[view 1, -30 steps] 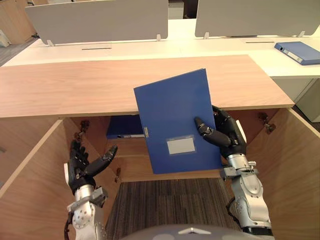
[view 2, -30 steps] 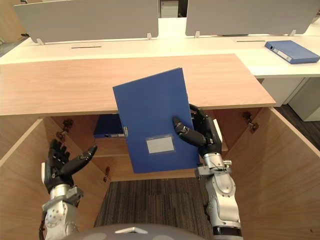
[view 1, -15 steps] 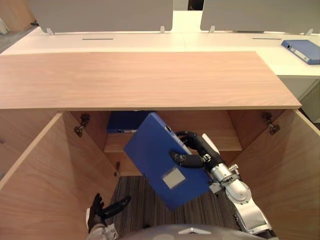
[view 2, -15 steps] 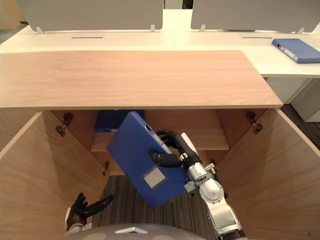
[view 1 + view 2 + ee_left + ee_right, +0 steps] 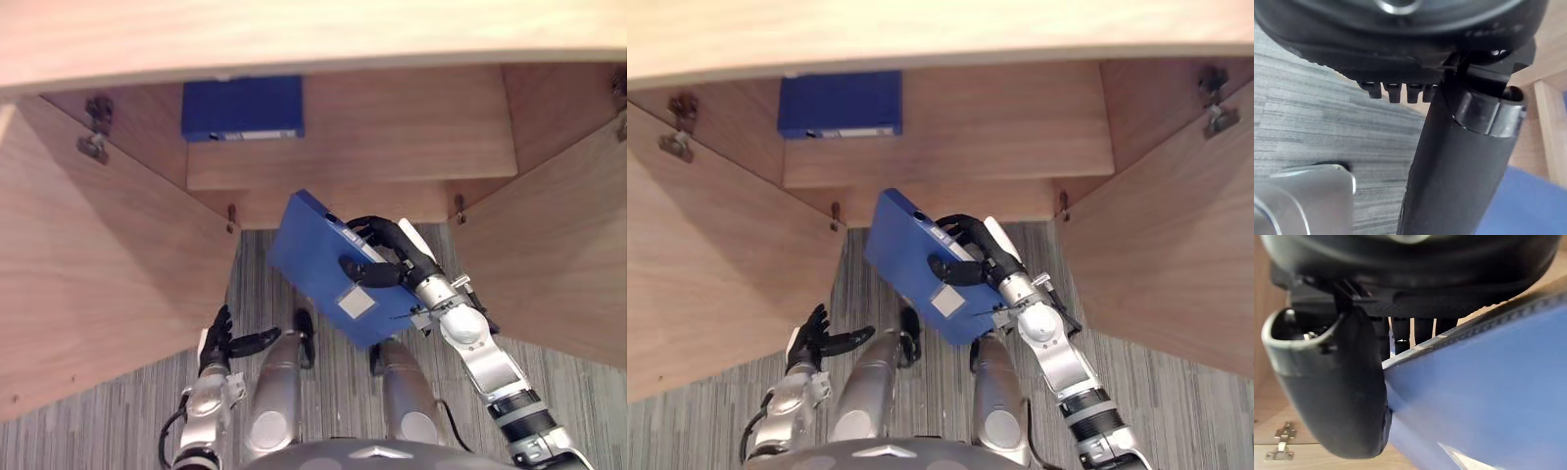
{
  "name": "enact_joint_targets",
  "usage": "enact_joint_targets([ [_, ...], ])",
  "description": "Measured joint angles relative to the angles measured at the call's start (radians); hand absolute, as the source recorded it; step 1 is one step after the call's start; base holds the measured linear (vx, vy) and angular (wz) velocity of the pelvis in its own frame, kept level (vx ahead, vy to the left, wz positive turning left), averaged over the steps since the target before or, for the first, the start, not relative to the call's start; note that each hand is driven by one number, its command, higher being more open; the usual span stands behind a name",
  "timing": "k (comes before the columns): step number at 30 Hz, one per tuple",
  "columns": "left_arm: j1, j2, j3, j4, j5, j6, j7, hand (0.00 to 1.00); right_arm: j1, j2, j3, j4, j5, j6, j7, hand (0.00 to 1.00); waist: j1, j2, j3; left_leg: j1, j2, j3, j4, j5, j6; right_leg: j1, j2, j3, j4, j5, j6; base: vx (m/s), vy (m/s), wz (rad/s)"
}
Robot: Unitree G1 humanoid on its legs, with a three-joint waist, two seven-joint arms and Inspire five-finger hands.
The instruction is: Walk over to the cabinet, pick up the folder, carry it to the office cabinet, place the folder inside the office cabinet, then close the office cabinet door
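Pinches the folder (image 5: 315, 257) with the right hand (image 5: 392, 257): thumb (image 5: 1334, 394) flat on the labelled face, fingers curled over the far edge onto the back. Holds it in the air, tilted, label (image 5: 356, 304) facing up, one corner raised and away, the opposite corner low by the wrist. Hangs the left hand (image 5: 230, 343) low on the other side, fingers spread and relaxed, touching nothing, just beside the left door (image 5: 98, 264) and well apart from the folder. Places the folder in front of the open cabinet (image 5: 294, 34), over the carpet (image 5: 88, 441), raised corner near the front edge of the bottom board; cannot tell whether that corner reaches inside. Inside, to the left on the shelf (image 5: 392, 147), a second folder (image 5: 242, 108) lying flat, well apart from the held one. Both doors swung wide, the right door (image 5: 558, 264) opposite the left, a hinge (image 5: 93, 142) at the left door's upper inner corner.
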Motion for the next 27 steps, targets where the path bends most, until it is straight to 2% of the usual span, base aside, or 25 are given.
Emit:
enact_joint_targets([
  [2, -0.035, -0.02, -0.001, -0.008, 0.0, 0.0, 0.0, 1.0, -0.009, 0.029, -0.006, -0.066, 0.049, 0.001, -0.028, 0.0, 0.012, 0.001, 0.004, -0.112, 0.025, 0.004, 0.069, -0.012, -0.004, -0.115, 0.009, 0.0, 0.062, -0.009, -0.006, -0.19, -0.04, -0.19],
  [5, -0.08, -0.045, -0.001, -0.026, 0.002, 0.002, 0.0, 1.0, -0.059, 0.087, -0.054, -0.11, 0.096, 0.0, -0.074, 0.0, 0.022, 0.001, 0.024, -0.205, 0.044, 0.004, 0.136, -0.022, -0.009, -0.212, 0.016, -0.003, 0.132, -0.014, -0.018, -0.14, -0.04, -0.1],
  [12, -0.139, -0.057, -0.009, -0.124, 0.007, 0.001, 0.011, 1.0, -0.224, 0.205, -0.245, -0.126, 0.249, -0.007, -0.243, 0.0, 0.054, 0.002, 0.075, -0.376, 0.064, -0.026, 0.264, -0.039, -0.009, -0.383, 0.024, -0.012, 0.276, -0.05, -0.031, -0.06, -0.039, 0.02],
  [18, -0.172, -0.055, -0.002, -0.151, 0.007, 0.002, 0.033, 1.0, -0.288, 0.237, -0.335, -0.095, 0.326, -0.029, -0.344, 0.0, 0.073, 0.004, 0.095, -0.447, 0.078, -0.044, 0.311, -0.048, -0.016, -0.446, 0.034, -0.024, 0.315, -0.058, -0.034, -0.01, -0.006, -0.01],
  [27, -0.177, -0.056, 0.0, -0.175, 0.006, 0.002, 0.07, 1.0, -0.473, 0.264, -0.439, 0.017, 0.52, -0.061, -0.449, 0.0, 0.097, 0.004, 0.095, -0.473, 0.076, -0.063, 0.314, -0.043, -0.025, -0.464, 0.033, -0.041, 0.323, -0.062, -0.04, 0.01, 0.005, 0.04],
])
